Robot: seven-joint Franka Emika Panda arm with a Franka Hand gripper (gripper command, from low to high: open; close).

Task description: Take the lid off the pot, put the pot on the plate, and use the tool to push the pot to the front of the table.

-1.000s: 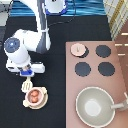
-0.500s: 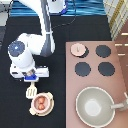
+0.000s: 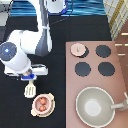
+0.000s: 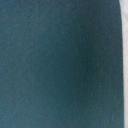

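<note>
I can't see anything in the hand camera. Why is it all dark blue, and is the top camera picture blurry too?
Wrist view: just a flat, dark teal blur with a pale strip at one edge, nothing recognisable. Exterior view: soft but readable, evenly lit; the gripper holds the tool over the table, just above the pot on the plate; the lid lies on the stove.

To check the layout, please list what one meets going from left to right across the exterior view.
Gripper holding the tool → pot on the plate → lid → large sink, all above the table.
</note>
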